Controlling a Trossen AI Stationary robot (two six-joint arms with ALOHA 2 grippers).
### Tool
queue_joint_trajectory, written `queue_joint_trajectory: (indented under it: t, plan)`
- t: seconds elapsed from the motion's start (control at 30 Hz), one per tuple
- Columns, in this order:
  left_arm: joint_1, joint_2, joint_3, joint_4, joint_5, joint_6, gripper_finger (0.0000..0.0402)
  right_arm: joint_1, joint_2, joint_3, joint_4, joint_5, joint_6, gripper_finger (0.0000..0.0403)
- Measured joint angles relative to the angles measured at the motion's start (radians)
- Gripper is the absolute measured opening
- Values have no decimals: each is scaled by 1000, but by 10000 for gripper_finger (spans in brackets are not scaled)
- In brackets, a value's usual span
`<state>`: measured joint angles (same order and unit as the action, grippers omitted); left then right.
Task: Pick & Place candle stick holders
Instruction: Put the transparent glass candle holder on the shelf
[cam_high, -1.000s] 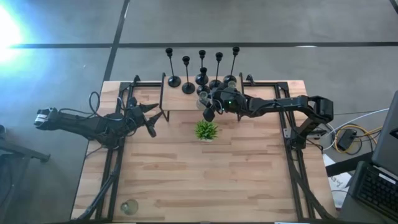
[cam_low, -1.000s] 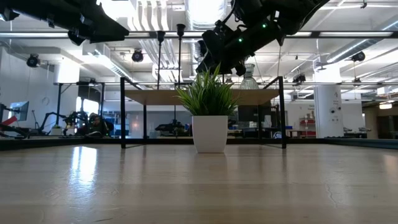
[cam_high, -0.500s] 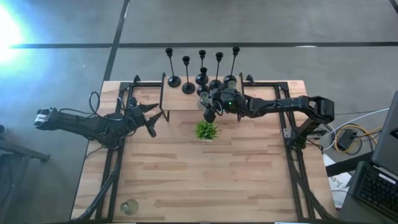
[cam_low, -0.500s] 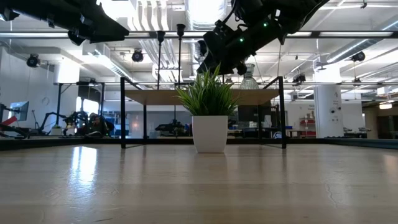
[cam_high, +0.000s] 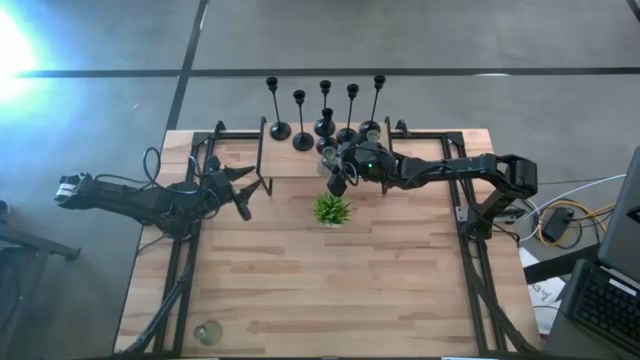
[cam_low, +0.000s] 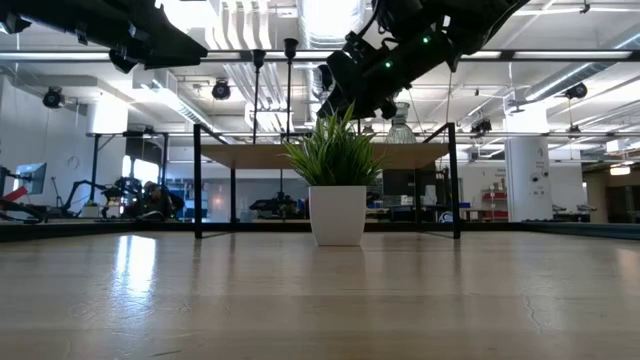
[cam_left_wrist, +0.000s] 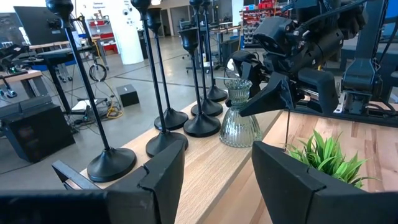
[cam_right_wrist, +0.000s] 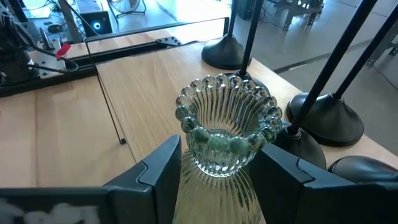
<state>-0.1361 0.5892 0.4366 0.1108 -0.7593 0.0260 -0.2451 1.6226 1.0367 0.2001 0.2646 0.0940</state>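
Several slim black candle stick holders (cam_high: 302, 140) stand by their round bases on a raised wooden shelf (cam_high: 290, 165) at the table's far edge. Among them stands a ribbed glass candle stick holder (cam_right_wrist: 225, 127), also seen in the left wrist view (cam_left_wrist: 239, 118). My right gripper (cam_right_wrist: 217, 180) reaches in from the table's right and is part open around it. My left gripper (cam_high: 243, 196) waits open at the table's left, higher than the shelf and holding nothing. Another glass holder (cam_high: 207, 332) sits near the table's near left corner. My right gripper has the glass holder's narrow neck (cam_right_wrist: 214, 168), just under the beaded rim, between its two fingers. The fingers come from the table's right, slanting slightly down. The holder stands upright with its flared base (cam_left_wrist: 239, 134) on the shelf.
A small green plant in a white pot (cam_high: 331, 209) stands on the table just below my right gripper. The shelf's thin black legs (cam_high: 262, 165) and the black frame rails (cam_high: 465, 210) border the work area. Black holder bases (cam_right_wrist: 329, 121) crowd close behind the glass one.
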Motion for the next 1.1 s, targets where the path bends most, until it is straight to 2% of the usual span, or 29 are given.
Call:
queue_joint_trajectory:
  t: [0.2, 0.7, 1.1]
  plan:
    - [0, 0, 0, 0, 0, 0, 193, 0, -1, 1, 23, 0, -19, 166]
    - [0, 0, 0, 0, 0, 0, 193, 0, -31, 2, -46, 0, -27, 225]
    - [0, 0, 0, 0, 0, 0, 193, 30, -117, 3, -95, -4, -43, 228]
